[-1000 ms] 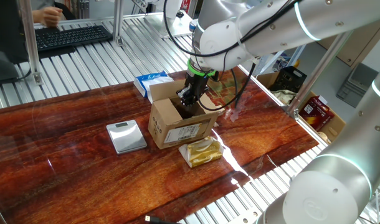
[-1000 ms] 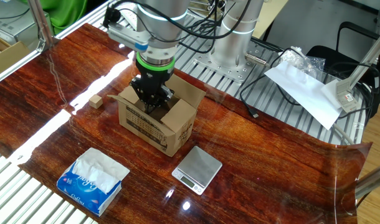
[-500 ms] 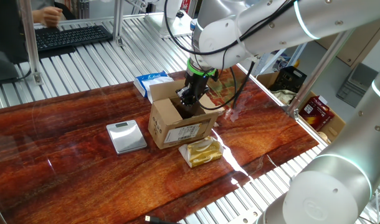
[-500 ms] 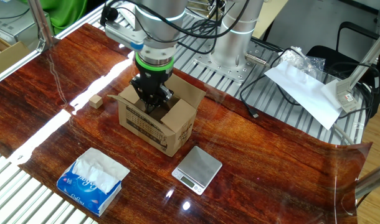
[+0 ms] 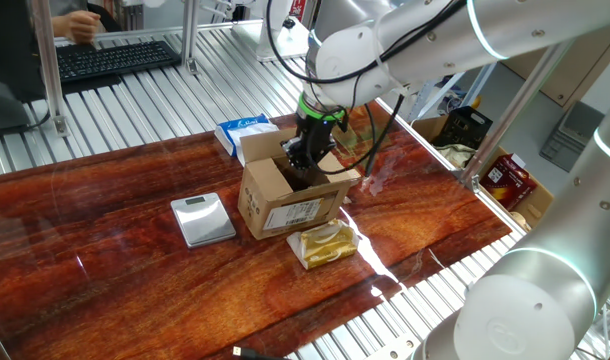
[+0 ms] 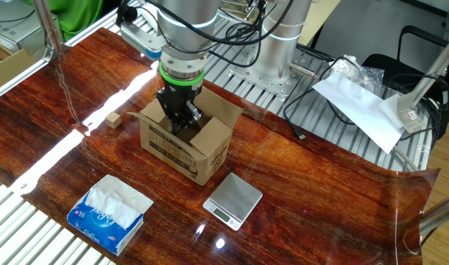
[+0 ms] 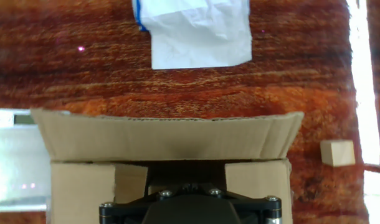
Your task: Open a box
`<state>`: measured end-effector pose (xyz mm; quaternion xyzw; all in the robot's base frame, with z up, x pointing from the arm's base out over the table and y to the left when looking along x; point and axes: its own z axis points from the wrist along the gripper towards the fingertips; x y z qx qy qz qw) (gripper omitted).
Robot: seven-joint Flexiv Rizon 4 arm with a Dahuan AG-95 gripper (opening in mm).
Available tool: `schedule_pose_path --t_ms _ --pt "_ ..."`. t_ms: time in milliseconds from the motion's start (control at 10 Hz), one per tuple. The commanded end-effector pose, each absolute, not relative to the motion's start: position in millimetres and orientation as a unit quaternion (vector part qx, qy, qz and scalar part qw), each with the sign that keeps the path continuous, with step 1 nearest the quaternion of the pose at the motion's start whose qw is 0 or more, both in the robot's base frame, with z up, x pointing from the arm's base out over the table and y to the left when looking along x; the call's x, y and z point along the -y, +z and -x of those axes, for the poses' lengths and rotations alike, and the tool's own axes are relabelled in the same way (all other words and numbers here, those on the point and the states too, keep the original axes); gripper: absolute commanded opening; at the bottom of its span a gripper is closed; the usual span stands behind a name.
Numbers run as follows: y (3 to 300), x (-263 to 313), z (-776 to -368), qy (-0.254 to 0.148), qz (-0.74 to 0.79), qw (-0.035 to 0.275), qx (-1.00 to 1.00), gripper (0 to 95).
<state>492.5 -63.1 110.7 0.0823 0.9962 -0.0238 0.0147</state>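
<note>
Change since a second ago: the gripper has rolled a little about its own downward line, so the cable bracket beside the wrist sits at a new angle; it has not shifted along the table, and the box and the other things lie as they did.
Gripper: points straight down into the open top of the box, its tips below the rim; the fingers are pressed together with nothing between them that can be seen.
Box: brown corrugated carton standing upright near the middle of the table, closer to the edge where the arm's base is bolted; the long top flaps stand up and splay outward, the short ones fold inward, and a white barcode label faces the one fixed view.
Hand view: one long flap stands across the picture, two short flaps fold inward below it, and the black gripper body fills the bottom edge.
Tissue pack: blue and white, near the table's edge on the far side of the box from the base.
Scale: flat and silver, beside the box, well apart from the tissue pack.
Yellow packet: lies just beside the box's labelled side.
Wooden block: small, on the table near the box.
</note>
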Motion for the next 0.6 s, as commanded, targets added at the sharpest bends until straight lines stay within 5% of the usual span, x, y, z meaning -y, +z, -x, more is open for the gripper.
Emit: schedule_pose_path --t_ms 100,600 --pt "110.2 62.5 -493.2 -0.022 -0.093 0.001 -0.995 0.0" --pt "110.2 62.5 -493.2 -0.031 -0.082 0.004 -0.996 0.0"
